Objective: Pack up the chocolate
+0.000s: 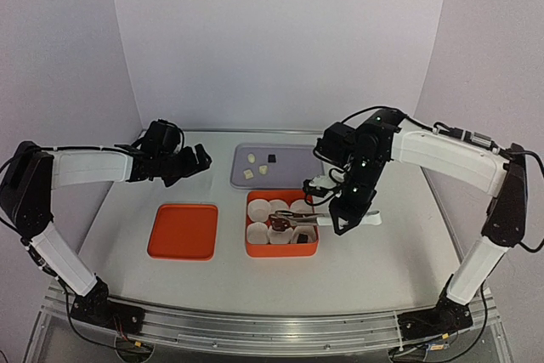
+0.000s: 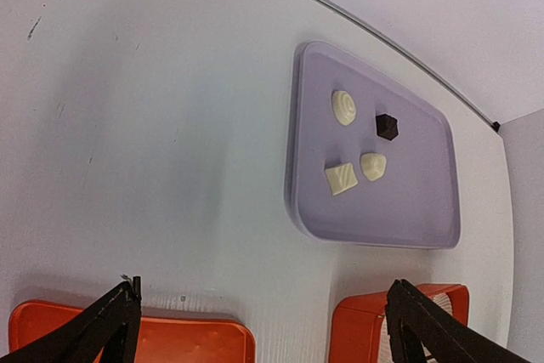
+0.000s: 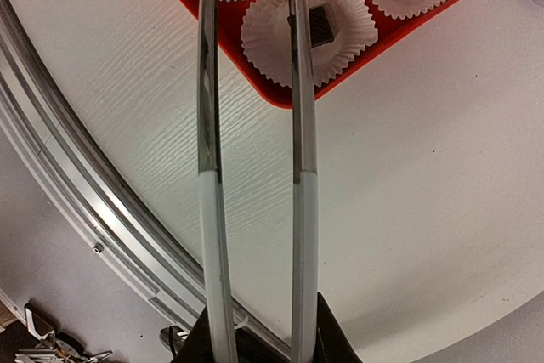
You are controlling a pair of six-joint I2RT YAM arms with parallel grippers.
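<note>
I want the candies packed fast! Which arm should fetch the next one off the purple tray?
Probably right: the right hand holds the long metal tongs near the flat lavender tray. The left hand is near too, but open and empty.

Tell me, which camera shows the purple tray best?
Left wrist view: the purple tray sits close and whole, three cream chocolates and one dark chocolate distinct. The top external view shows it small and distant; the right wrist view misses it.
</note>
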